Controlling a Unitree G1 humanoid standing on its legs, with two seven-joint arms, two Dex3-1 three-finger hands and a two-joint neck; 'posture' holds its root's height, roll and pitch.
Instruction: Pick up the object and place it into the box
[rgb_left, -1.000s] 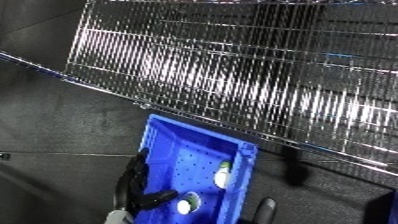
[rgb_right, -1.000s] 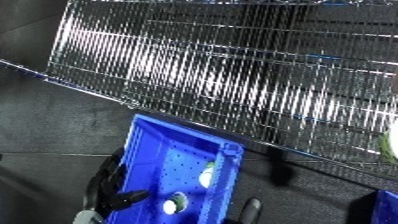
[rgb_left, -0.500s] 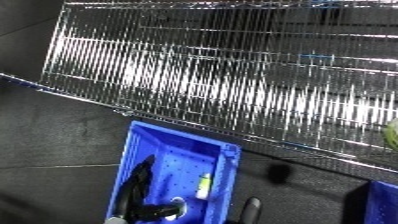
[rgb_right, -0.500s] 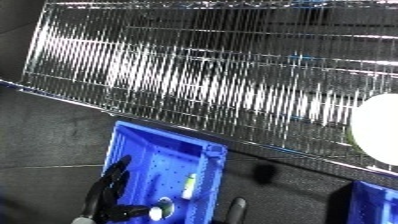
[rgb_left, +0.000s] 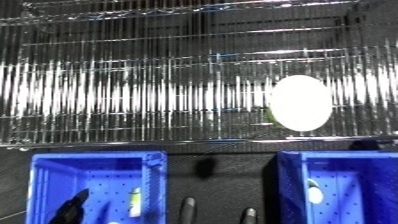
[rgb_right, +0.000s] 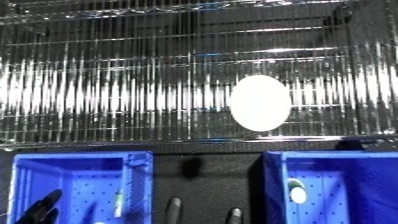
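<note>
— Swung round to the right, hasn't it? Half a second ago the view sat tilted with one bin and the edge of another showing and the white oval object (rgb_left: 300, 102) cut off at the side. Now it's level, and the right blue bin (rgb_left: 342, 159) has come further in below the wire rack (rgb_left: 133, 95).

— The things themselves look unmoved. Where's the oval?

— Over the right half of the wire rack, above that right blue bin. Its long axis runs from the rack's front edge towards its back; neither end looks different from the other.

— And the left robot hand (rgb_left: 71, 209)?

— Low inside the left blue bin (rgb_left: 93, 161), below the rack's left part. Spread or curled, I cannot tell.

— Do the two eyes differ?

— The left eye shows more of that robot hand; the right eye shows more of the right blue bin. Each bin holds a small pale piece (rgb_right: 296, 192).
</note>
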